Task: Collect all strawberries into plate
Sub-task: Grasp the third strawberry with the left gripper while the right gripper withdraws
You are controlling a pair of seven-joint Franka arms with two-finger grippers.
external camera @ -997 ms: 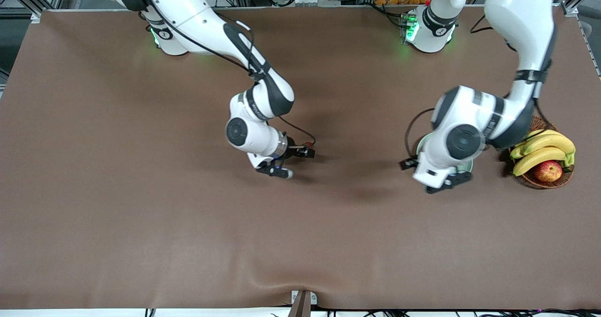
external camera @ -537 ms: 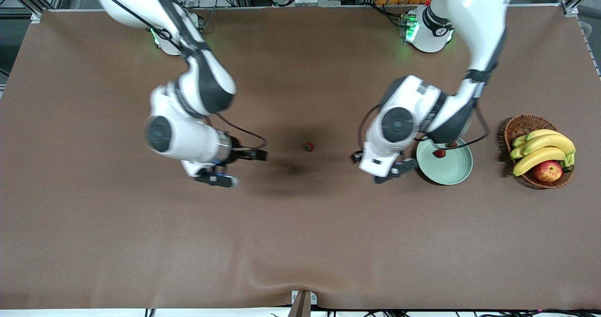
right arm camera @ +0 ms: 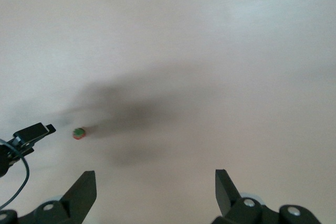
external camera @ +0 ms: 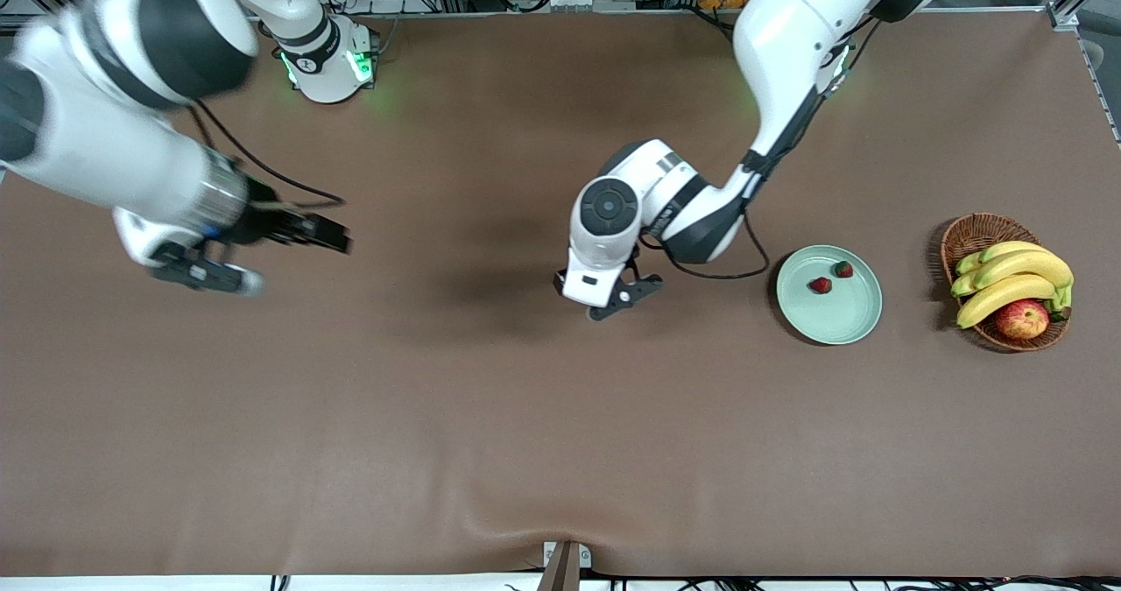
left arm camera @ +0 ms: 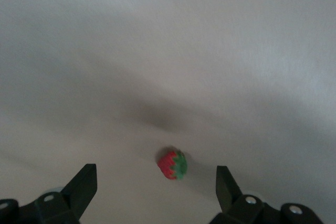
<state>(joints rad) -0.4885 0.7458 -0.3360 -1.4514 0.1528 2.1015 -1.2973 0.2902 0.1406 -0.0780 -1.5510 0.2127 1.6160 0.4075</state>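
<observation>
Both arms have swung toward the right arm's end of the table since half a second ago, and the loose berry seen mid-table then is now hidden under the left arm's wrist in the front view. At the frame's upper left, the right gripper (external camera: 263,249) hangs over bare brown table (external camera: 490,433), its jaws spread wide with nothing between them. At centre, the left gripper (external camera: 613,298) hovers low, jaws spread just as wide, and its wrist view shows the third strawberry (left arm camera: 172,164) lying on the cloth between the open fingertips (left arm camera: 84,179), touching neither. Right of centre sits the plate (external camera: 854,315), with two strawberries (external camera: 821,285) resting in it, close together near the rim toward the robots' bases. At the frame's right edge, a wicker basket (external camera: 976,232) holds bananas (external camera: 1016,277) and an apple (external camera: 1021,319).
</observation>
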